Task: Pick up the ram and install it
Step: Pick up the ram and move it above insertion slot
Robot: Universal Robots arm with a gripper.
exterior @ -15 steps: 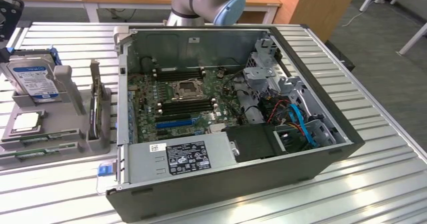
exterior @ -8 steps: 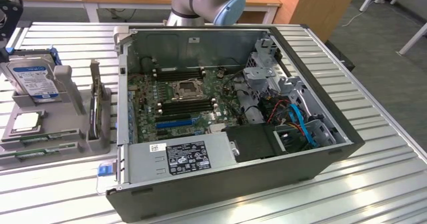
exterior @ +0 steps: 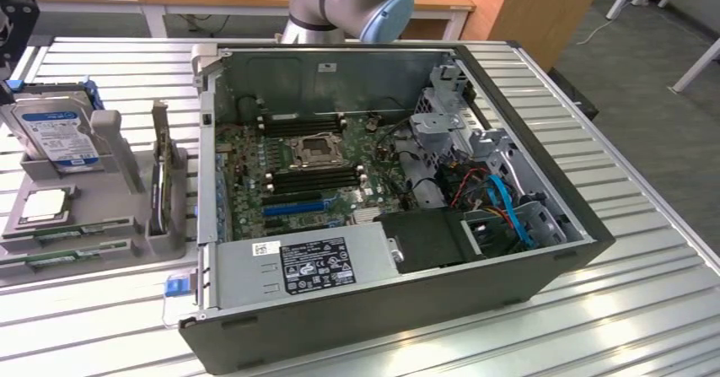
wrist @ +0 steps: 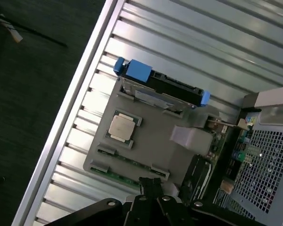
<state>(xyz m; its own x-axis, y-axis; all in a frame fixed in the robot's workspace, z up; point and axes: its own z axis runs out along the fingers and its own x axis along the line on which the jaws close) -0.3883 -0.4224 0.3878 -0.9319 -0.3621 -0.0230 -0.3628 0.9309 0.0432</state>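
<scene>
Black two-finger gripper [wrist: 151, 187]: closed tight, holding nothing, hovering over the grey moulded parts tray [wrist: 153, 141]. Long flat green ram stick [wrist: 119, 175]: lying in its slot at the tray's edge, near the fingers. The pickup probably wants a square pinch at mid-length and a straight lift. Tray also holds a square silver processor chip [wrist: 121, 127] and a blue-bracketed hard drive [wrist: 160, 87]. Open black computer case [exterior: 450, 305]: holds a green motherboard [exterior: 253, 162].

The ribbed metal table [exterior: 642, 263] bears an open computer case [exterior: 372, 320] and, beside it, a grey parts holder [exterior: 107, 204]
</scene>
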